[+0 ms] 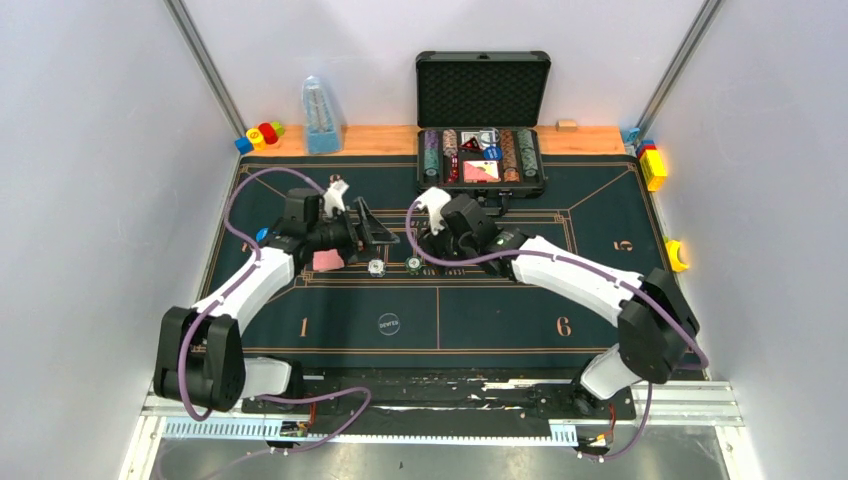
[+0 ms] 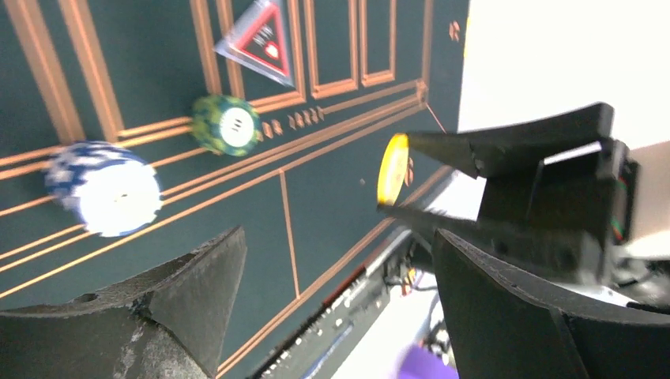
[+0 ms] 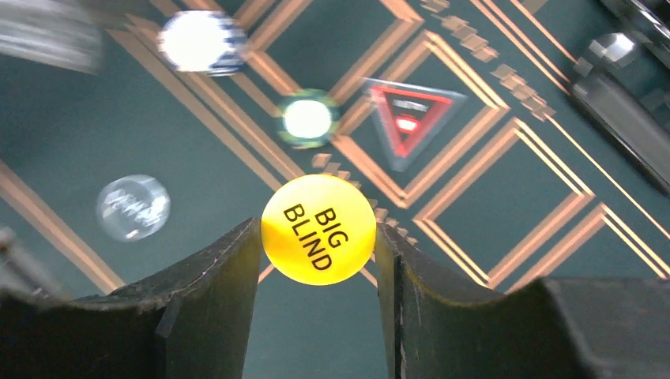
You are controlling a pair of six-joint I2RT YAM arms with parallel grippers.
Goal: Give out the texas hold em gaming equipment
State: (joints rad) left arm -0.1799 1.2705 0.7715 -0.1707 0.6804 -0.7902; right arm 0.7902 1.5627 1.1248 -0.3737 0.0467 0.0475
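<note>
A dark green poker mat (image 1: 500,320) with copper lines covers most of the counter, its long axis running left to right. An open black case (image 1: 483,90) stands at the mat's far edge, with rows of chips and a pink-red card in its tray. The left arm (image 1: 240,290) bends in from the near left corner and its forearm points right, across the mat's left half. The right arm (image 1: 580,280) bends in from the near right and points left, so the 2 wrists nearly meet at mid-mat. The left claw (image 2: 338,237) has its fingers wide apart and holds nothing. The right claw (image 3: 318,237) is clamped on the rim of the yellow BIG BLIND disc (image 3: 316,225). That disc is above the mat, its printed face turned toward the right wrist camera and its lettering slanted. The left wrist view shows it edge-on, just beyond the left claw's gap. A pink-red card (image 1: 327,261) lies flat under the left wrist. A white-and-blue chip (image 1: 375,267) and a green chip (image 1: 413,265) lie flat side by side, apart, near the claws. A clear round disc (image 1: 389,323) lies alone on the broad near half of the mat. A small blue disc (image 1: 262,235) sits near the mat's left edge.
</note>
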